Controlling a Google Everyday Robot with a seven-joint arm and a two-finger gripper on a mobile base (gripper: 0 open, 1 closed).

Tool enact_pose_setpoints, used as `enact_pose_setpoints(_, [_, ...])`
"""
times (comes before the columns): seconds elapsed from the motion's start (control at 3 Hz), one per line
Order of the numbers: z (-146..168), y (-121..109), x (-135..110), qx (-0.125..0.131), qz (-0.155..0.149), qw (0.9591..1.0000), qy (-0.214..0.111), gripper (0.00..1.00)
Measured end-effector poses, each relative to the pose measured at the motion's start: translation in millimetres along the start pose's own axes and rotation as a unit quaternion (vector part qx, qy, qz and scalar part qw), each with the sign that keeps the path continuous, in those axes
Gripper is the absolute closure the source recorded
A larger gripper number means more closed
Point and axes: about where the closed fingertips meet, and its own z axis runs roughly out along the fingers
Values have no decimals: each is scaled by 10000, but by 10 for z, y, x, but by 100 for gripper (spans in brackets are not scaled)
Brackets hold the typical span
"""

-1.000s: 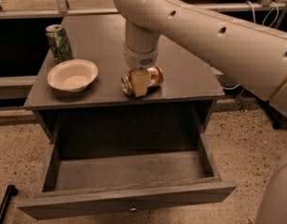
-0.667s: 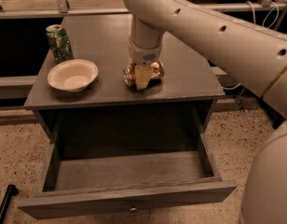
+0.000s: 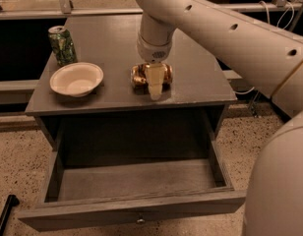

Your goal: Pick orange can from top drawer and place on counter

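Observation:
The orange can (image 3: 137, 75) lies on its side on the counter (image 3: 196, 58), near the front edge and right of centre. My gripper (image 3: 154, 85) comes straight down onto it from the white arm. One pale finger (image 3: 155, 86) crosses the front of the can and its tip reaches the counter top; the other finger is hidden behind the can. The jaws are wide open around the can. The top drawer (image 3: 136, 213) is pulled fully out below, and its inside shows nothing.
A white bowl (image 3: 76, 78) sits on the counter's left front, with a green patterned can (image 3: 62, 44) upright behind it. The big white arm (image 3: 225, 28) spans the upper right. A black rod (image 3: 4, 215) lies on the speckled floor at bottom left.
The gripper and the orange can have shifted slightly right and farther back on the counter. The front finger now shows more plainly across the can.

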Motion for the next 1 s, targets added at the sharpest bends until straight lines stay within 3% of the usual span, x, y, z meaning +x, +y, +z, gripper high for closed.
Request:
enact_pose_setpoints(0.33, [-89,45,5,59,-93,9996,-252,0])
enact_pose_setpoints(0.67, [-308,248,119,122,-146,9966,-807,0])
enact_pose_setpoints(1.0, [-308,248,119,122,-146,9966,-807,0])
